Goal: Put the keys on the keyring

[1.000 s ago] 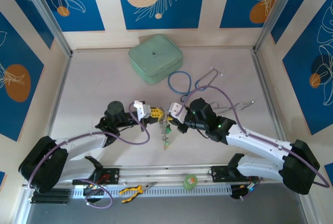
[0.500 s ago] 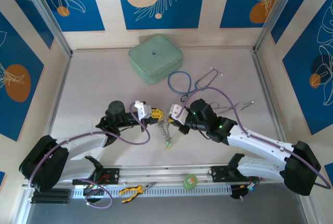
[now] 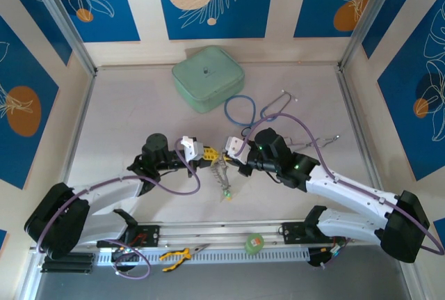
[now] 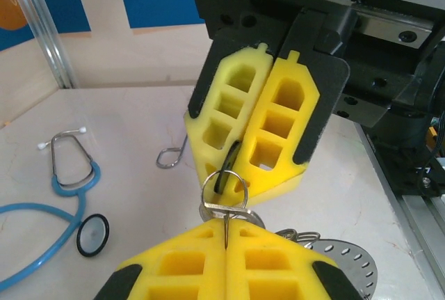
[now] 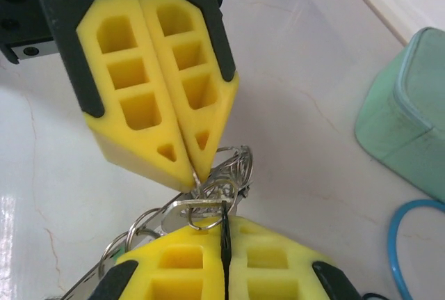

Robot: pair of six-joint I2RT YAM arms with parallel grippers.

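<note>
My left gripper point(image 3: 206, 152) and right gripper point(image 3: 228, 151) meet tip to tip above the middle of the table. Between them hangs the keyring point(image 3: 222, 171) with several keys, a green tag point(image 3: 227, 193) lowest. In the left wrist view my left gripper point(image 4: 227, 225) is shut on a thin silver part of the keyring point(image 4: 222, 209). Opposite it, the right gripper point(image 4: 233, 176) pinches a black key point(image 4: 227, 166) that passes through a small ring. In the right wrist view my right gripper point(image 5: 224, 225) is shut on the black key point(image 5: 224, 239). There the left gripper point(image 5: 192, 178) nips the tangled rings point(image 5: 234, 170).
A green case point(image 3: 207, 77) lies at the back. A blue stethoscope point(image 3: 271, 108) lies just behind the right arm. Yellow pliers point(image 3: 177, 255) and a green tape roll point(image 3: 254, 243) rest on the front rail. A wire hook point(image 4: 170, 155) lies on the table.
Both grippers stay shut and have hardly moved sideways. The hanging bunch has swung a little right.
</note>
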